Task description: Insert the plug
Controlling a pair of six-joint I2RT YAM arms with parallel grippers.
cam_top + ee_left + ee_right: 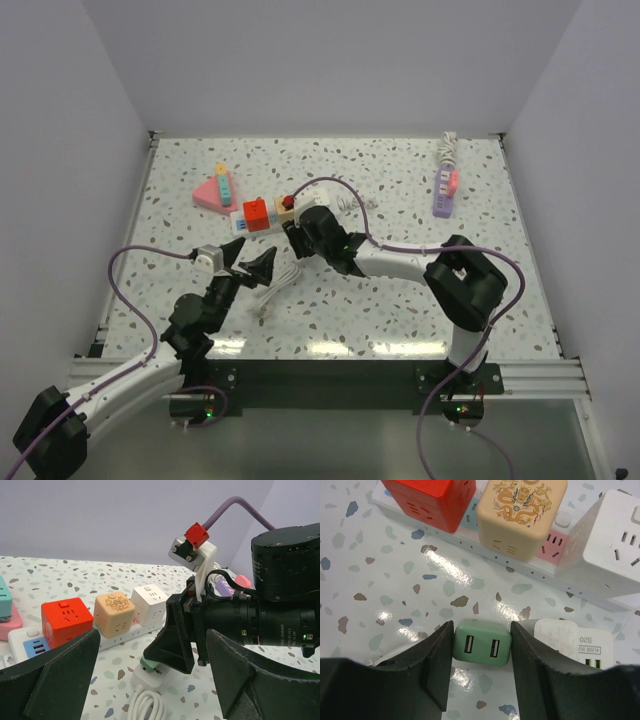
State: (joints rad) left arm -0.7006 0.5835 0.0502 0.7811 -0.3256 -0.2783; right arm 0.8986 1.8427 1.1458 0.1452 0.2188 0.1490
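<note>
**benchrat:** How far along is this? Reading the top view left to right, there's a pink wedge (208, 195) at 10 o'clock on the table (400, 320), and it's not involved. Then the left gripper (250, 266) at about 8 o'clock, jaws spread wide, nothing in them, just pointed at the action.

**socket_sam:** Yep, left's a spectator. Next over is the power strip (545, 567) with a red cube (427, 500), beige cube (522, 515) and white cube (607, 540) sitting on it. Then the right gripper (481, 639), pinched narrow on the green plug (481, 643), one finger on each side, USB ports facing the wrist cam.

**benchrat:** So grabbed but not inserted?

**socket_sam:** That's my read. The strip is at 12 o'clock from the plug, near but clearly apart, with speckled table between them. A white charger (556, 632) sits just beside at 3 o'clock, past the finger, and there's a coiled white cable (147, 705) nearby. The plug's off the table already.

**benchrat:** And the purple strip (445, 192) at 2 o'clock?

**socket_sam:** Well apart, nobody near it. What's left, I'd guess, is to push the plug home on the small white strip under it and let go. The prongs are hidden, so orientation's anyone's guess.
</note>
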